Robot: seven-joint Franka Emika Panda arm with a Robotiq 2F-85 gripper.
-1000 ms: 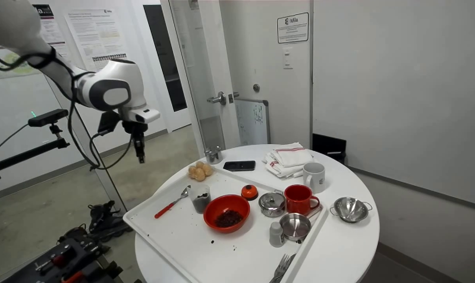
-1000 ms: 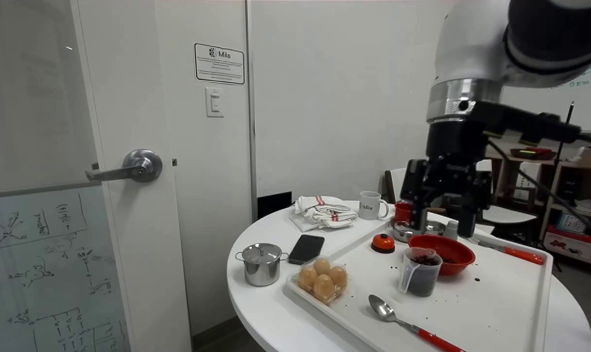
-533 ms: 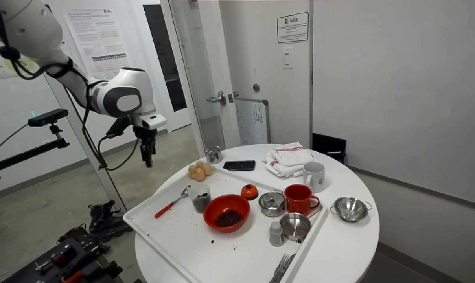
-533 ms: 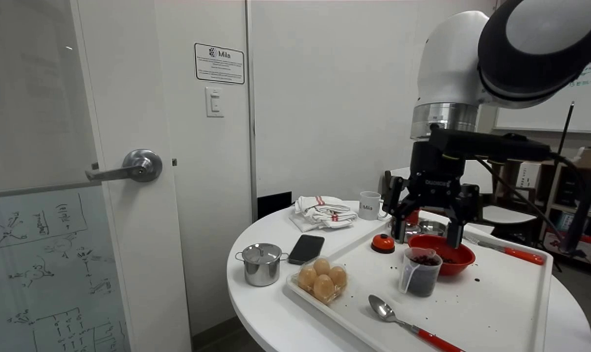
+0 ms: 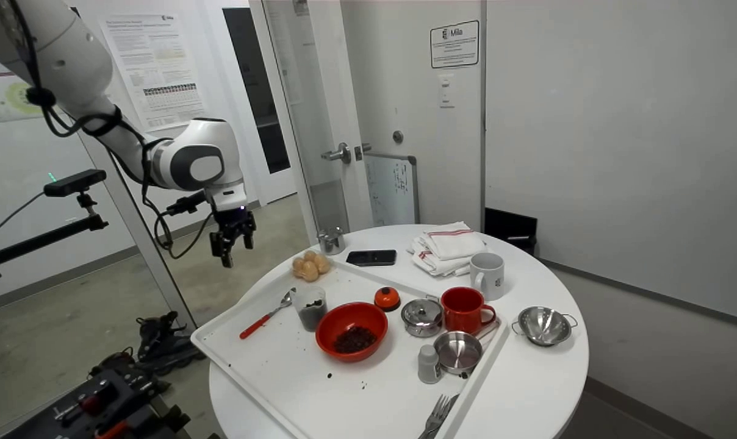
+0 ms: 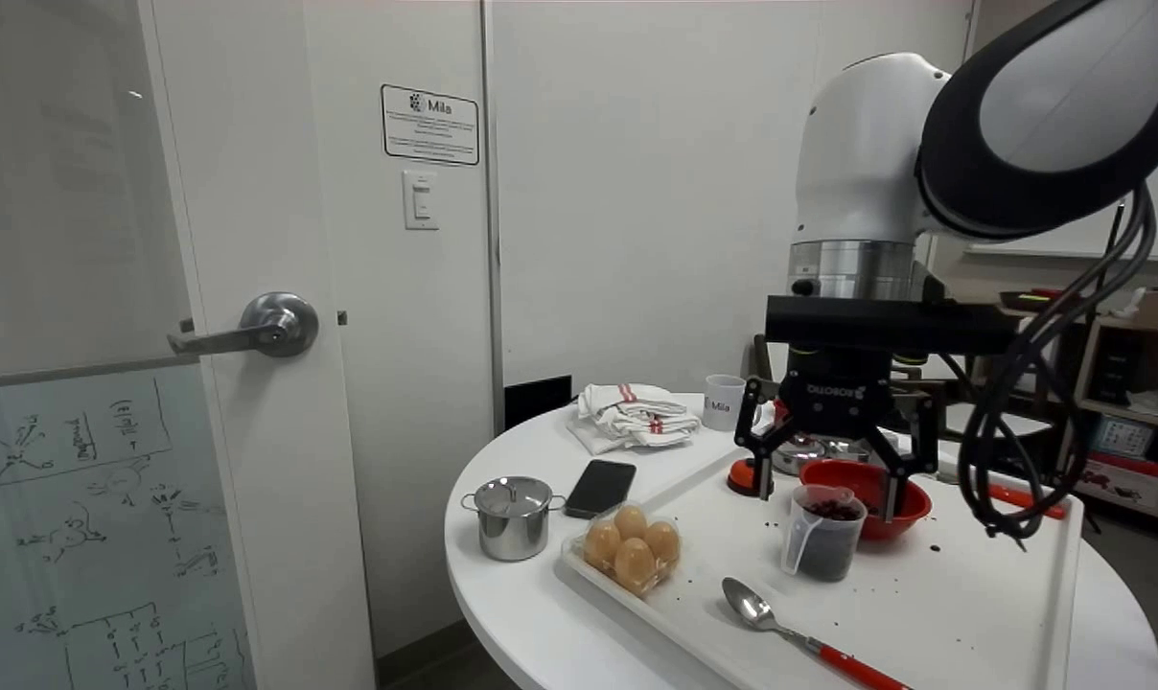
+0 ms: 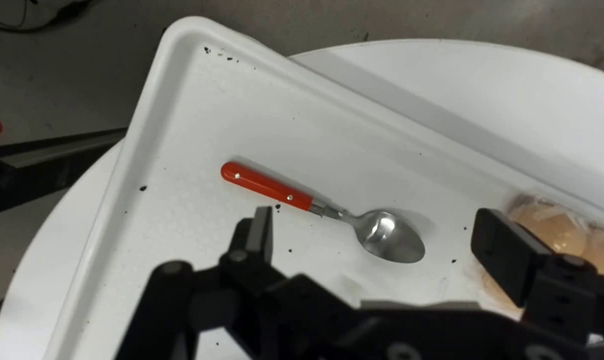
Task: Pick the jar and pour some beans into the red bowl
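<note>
The round white table [image 5: 533, 390] bears a white tray [image 5: 283, 372], one corner jutting past the table's edge; pressing down there could tip it. Over that side hangs the gripper [image 6: 828, 498], fingers [image 7: 507, 255] spread wide, holding nothing. The red bowl [image 5: 351, 314], inward from that edge, has dark beans [image 5: 355, 339] over its bottom, so I judge the pour likely done. The jar [image 6: 825, 544], a clear spouted cup, stands upright on the tray just beside the bowl, with more beans inside; if another grasp follows, a misaligned finger could topple it or shove the bowl. A lidded steel pot [image 6: 513, 527] stands by the table's edge, contents hidden. The clear carton [image 6: 659, 575], near another tray corner, holds four eggs [image 6: 635, 562]; one finger overlaps it in the wrist view, so a straight descent could crack some. The spoon [image 7: 327, 211] shows between the fingers and could be caught too. Smallest, dark specks [image 7: 142, 188] dot the tray, perhaps spilled beans, and might unsteady a jar set on them
</note>
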